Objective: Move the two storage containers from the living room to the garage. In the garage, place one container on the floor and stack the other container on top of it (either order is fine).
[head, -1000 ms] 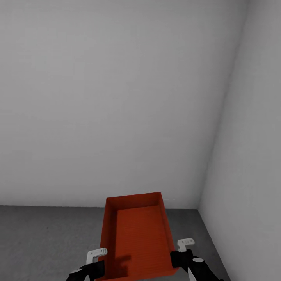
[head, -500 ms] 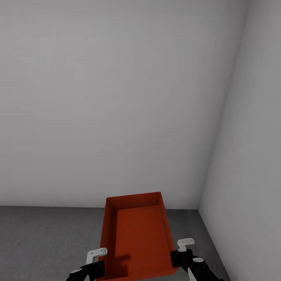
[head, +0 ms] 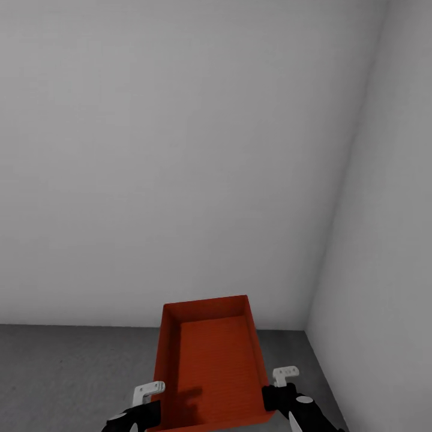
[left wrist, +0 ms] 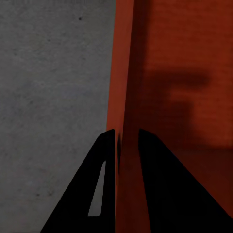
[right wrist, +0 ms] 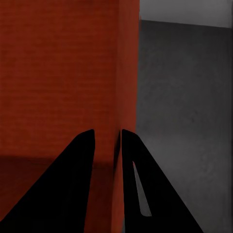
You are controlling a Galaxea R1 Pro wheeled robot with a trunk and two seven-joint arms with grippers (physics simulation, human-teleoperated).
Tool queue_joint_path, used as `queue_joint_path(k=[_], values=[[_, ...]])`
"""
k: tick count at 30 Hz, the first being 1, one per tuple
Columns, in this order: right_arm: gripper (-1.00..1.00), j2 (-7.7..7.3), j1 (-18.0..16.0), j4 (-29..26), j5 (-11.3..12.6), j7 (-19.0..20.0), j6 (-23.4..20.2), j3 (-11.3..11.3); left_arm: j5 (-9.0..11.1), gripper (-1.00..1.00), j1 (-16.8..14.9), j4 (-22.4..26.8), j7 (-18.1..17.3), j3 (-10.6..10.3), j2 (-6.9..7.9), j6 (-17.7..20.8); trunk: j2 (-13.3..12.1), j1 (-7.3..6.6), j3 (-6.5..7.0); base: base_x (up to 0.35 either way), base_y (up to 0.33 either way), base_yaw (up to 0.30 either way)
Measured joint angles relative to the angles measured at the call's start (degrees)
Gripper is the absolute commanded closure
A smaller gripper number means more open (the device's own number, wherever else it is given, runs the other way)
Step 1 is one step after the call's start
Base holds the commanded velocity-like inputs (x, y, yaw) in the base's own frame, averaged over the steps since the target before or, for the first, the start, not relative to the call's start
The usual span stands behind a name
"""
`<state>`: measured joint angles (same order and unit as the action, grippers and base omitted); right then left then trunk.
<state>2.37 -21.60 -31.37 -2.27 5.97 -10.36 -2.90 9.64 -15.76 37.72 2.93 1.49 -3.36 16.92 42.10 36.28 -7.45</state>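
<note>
Nearest the robot, the left claw (head: 146, 411) pinches the left wall of the orange-red storage container (head: 210, 366), one finger (left wrist: 104, 184) on each side. The right claw (head: 277, 401) pinches the right wall likewise. The open-topped container is held between them above the dark grey floor (head: 72, 372). Beyond, two pale grey walls (head: 180, 150) meet in a corner.

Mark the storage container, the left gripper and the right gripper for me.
storage container (head: 216, 366), head view, on its inside bottom.
left gripper (left wrist: 127, 145), left wrist view, midway between fingertips, on the container's side wall.
right gripper (right wrist: 108, 141), right wrist view, midway between fingertips, on the opposite wall.
</note>
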Motion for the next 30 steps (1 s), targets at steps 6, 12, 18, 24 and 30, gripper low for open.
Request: queue_joint_path(k=[6,12,18,24,30], values=[[1.00,0.03,0.02,0.00,-0.02,-0.04,0.01,-0.01,0.04,1.00,0.00,-0.04,-0.02,-0.01,0.03,-0.02,0.00,0.01,0.00,0.199,-0.016,0.000],[1.00,0.01,0.02,0.00,0.02,-0.05,0.01,-0.04,-0.04,1.00,0.00,-0.02,-0.02,0.04,0.00,0.00,-0.01,0.03,0.00,0.018,-0.001,0.000],[1.00,0.00,-0.01,-0.02,-0.04,-0.03,0.00,-0.03,0.08,1.00,-0.01,-0.07,0.00,-0.01,0.01,-0.09,-0.01,0.03,0.00,0.001,0.000,-0.118],[1.00,0.03,-0.01,-0.01,-0.04,-0.03,0.00,-0.04,0.07,1.00,-0.01,-0.06,-0.05,0.01,0.04,-0.08,-0.01,0.03,0.00,0.000,0.000,-0.196],[1.00,0.00,0.03,0.00,0.03,-0.04,0.02,-0.04,-0.02,1.00,0.00,-0.05,-0.02,0.02,0.00,-0.03,-0.01,0.03,0.00,0.000,0.000,-0.020]])
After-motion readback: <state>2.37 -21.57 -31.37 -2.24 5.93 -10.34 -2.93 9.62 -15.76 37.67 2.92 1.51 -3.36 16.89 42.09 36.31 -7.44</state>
